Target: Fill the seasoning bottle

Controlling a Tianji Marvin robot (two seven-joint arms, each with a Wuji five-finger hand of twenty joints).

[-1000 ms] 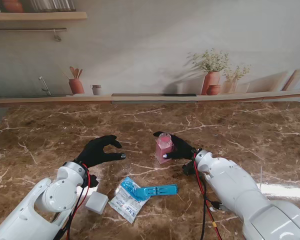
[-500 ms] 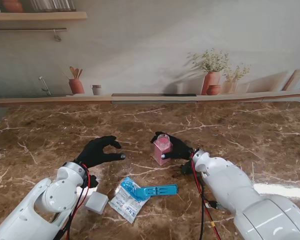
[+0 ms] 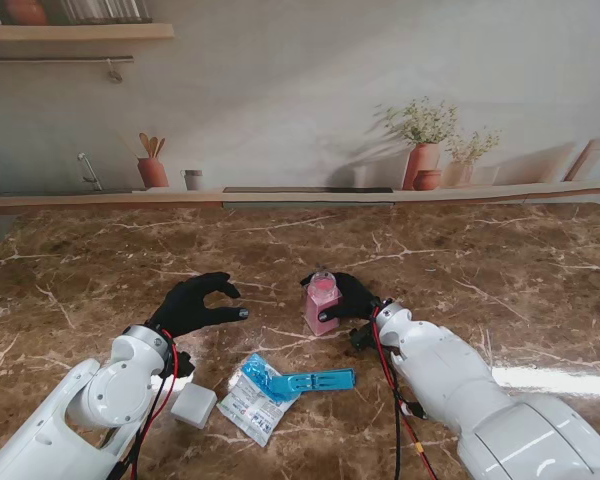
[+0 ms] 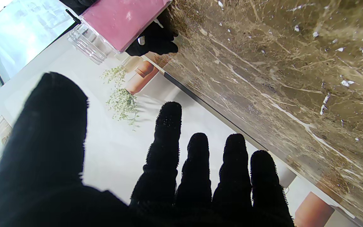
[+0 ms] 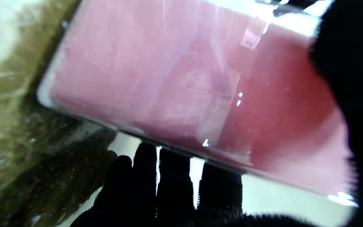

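Marble table (image 3: 500,250) seen from above. Lower left, the left hand (image 3: 195,305) rests with fingers spread, holding nothing. At lower centre lie a white cap (image 3: 193,405) and a blue refill packet (image 3: 270,388). Centre frame, the right hand (image 3: 352,298) grips the pink seasoning bottle (image 3: 320,302), standing upright.

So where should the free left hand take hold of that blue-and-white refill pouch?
Judging by its pose, the refill pouch lies flat with its blue strip pointing right. The left hand would best come down from above and pinch the blue end, nearest that hand. The right hand holds the seasoning bottle.
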